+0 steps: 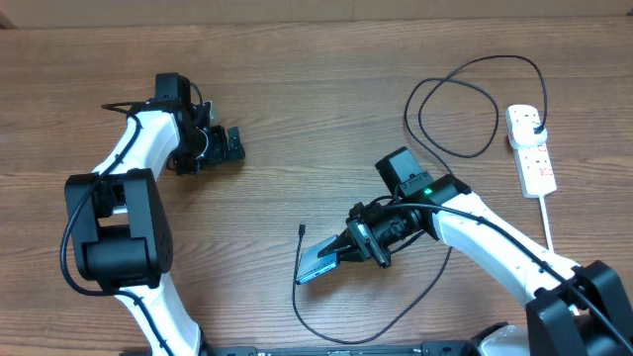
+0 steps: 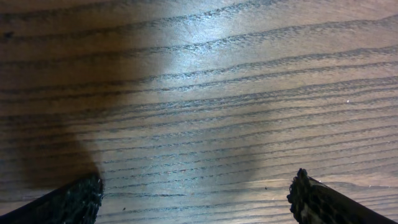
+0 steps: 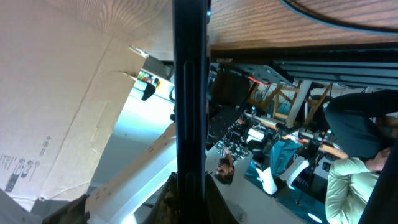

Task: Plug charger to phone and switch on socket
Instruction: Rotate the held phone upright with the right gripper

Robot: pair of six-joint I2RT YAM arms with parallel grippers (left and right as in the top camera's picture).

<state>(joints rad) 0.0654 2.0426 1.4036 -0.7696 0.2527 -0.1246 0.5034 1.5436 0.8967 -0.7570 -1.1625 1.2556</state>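
Phone (image 3: pixel 189 93) edge-on, clamped in R gripper (image 1: pixel 346 246); L gripper (image 2: pixel 196 199) wide apart, empty, over table (image 2: pixel 199 93).

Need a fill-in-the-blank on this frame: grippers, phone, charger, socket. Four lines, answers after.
1. The right gripper is shut on the ____.
2. The left gripper is ____ and holds nothing.
3. The charger has its connector tip lying unplugged on the ____.
4. The socket sits on the ____ arm's side.

Missing words: phone; open; table; right.
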